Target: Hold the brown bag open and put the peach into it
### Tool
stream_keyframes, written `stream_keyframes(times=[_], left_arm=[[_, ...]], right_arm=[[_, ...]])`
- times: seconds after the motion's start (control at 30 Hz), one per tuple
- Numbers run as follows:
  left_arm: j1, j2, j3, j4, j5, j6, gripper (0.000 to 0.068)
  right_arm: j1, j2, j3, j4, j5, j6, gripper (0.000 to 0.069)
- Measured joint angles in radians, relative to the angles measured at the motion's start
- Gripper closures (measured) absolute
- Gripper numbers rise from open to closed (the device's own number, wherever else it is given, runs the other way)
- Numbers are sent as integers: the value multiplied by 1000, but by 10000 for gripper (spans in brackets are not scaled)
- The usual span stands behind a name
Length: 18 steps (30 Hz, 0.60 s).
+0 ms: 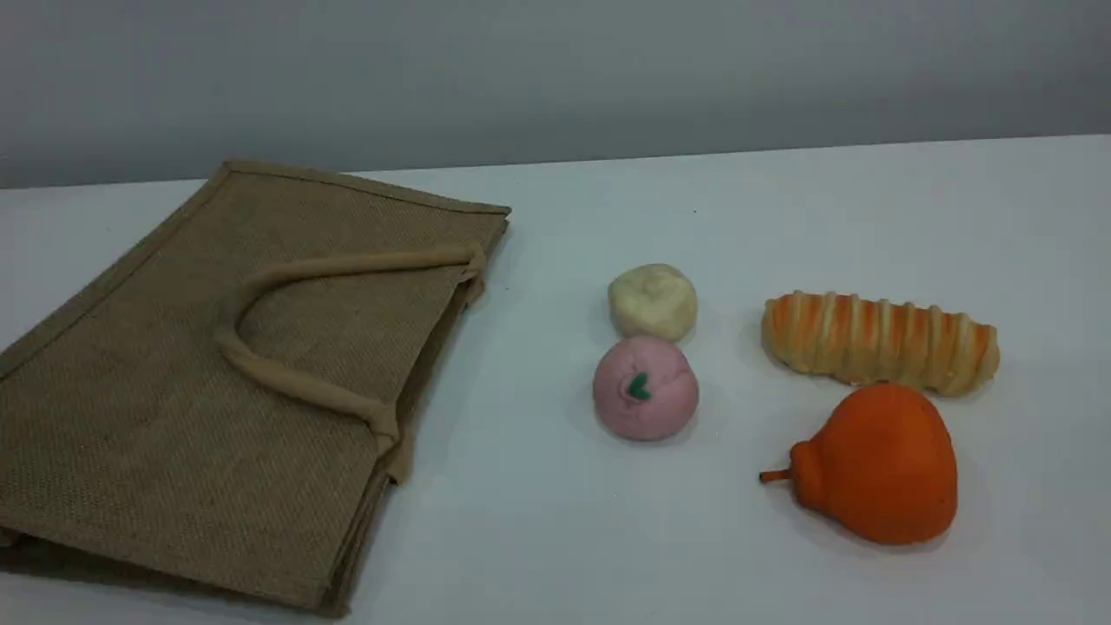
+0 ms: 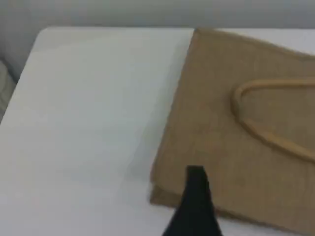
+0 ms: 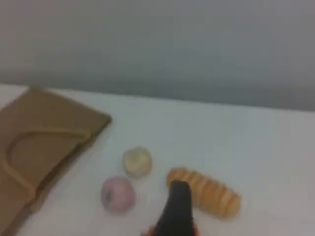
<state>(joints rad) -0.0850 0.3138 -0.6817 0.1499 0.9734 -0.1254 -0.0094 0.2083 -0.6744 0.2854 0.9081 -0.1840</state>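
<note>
On the white table (image 1: 555, 538), right of centre in the scene view, the peach (image 1: 645, 388) sat with its green leaf mark up, touching the cream bun (image 1: 653, 300) behind it. Well to its left the brown bag (image 1: 217, 391) lay flat and closed, one handle (image 1: 286, 382) looped across its top face. Only the scene view showed the orange pear (image 1: 877, 464) whole; it also showed the striped bread roll (image 1: 878, 341). Neither arm appeared there. Each wrist view was blurred and showed a single dark fingertip: the left gripper (image 2: 195, 204) above the bag's corner, the right gripper (image 3: 175, 211) above the roll, both closed and holding nothing.
</note>
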Motion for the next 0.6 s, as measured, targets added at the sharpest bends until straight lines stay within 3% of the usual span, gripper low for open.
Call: stream_keyframes(times=[0.3,0.6], left_arm=[[0,335,-83,-43,-159,3,148],[0,673,-160,-46,-177,5,148]], right_arm=[[0,295,-198,8,8,13,104],[0,506,-205,9,-55,18,104]])
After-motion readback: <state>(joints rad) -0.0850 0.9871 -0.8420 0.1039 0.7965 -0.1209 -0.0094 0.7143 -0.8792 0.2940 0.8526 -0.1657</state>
